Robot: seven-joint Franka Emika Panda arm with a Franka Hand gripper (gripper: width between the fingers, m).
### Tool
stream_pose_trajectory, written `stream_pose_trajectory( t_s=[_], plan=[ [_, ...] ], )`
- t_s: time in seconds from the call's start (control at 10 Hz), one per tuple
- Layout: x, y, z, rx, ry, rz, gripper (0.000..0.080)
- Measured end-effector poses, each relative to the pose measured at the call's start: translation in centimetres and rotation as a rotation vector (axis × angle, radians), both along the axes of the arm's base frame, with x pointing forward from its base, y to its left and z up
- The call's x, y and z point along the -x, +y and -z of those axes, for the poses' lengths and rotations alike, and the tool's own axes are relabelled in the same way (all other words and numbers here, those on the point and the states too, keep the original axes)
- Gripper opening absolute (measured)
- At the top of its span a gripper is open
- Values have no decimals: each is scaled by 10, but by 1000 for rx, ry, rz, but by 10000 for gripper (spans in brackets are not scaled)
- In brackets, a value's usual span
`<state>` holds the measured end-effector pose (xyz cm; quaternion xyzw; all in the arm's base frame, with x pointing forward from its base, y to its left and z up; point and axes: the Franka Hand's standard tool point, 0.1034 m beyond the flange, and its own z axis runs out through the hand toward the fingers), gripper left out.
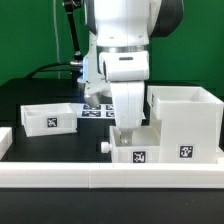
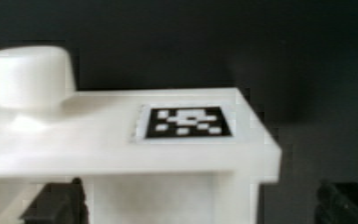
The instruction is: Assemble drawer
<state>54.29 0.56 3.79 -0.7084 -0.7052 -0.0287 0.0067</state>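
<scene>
A small white drawer tray (image 1: 128, 153) with a square tag and a round knob (image 1: 104, 146) lies behind the border rail, next to the tall white casing (image 1: 185, 122) on the exterior view's right. A second tray (image 1: 48, 117) sits apart on the left. My gripper (image 1: 124, 132) is straight above the near tray, its fingers down at the tray's wall. In the wrist view the tray's tagged wall (image 2: 194, 122) and knob (image 2: 28, 80) fill the frame. My gripper (image 2: 197, 205) is open, with dark fingers (image 2: 51, 205) on either side of the wall and a gap on one side.
The long low white border rail (image 1: 110, 178) runs across the front of the black table. The marker board (image 1: 95, 111) lies flat behind the arm. The casing stands close beside the gripper on the exterior view's right.
</scene>
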Motion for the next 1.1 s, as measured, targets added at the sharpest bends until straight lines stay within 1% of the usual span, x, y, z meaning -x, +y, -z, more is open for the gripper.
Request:
stream_pose_trajectory(
  t_s=[0.1, 0.2, 0.4, 0.5, 0.6, 0.7, 0.9, 1.1],
  plan=[
    [-5, -4, -15, 9, -15, 1, 648],
    [-9, -10, -24, 15, -21, 4, 649],
    [-16, -28, -37, 26, -17, -17, 649],
    [-17, -42, -36, 27, -12, -33, 649],
    [-19, -52, -32, 25, -8, -41, 649],
    [-20, -60, -23, 19, 0, -36, 649],
    [-24, -66, -8, 9, 11, -30, 649],
    [-25, -64, 5, 0, 24, -29, 649]
  ],
)
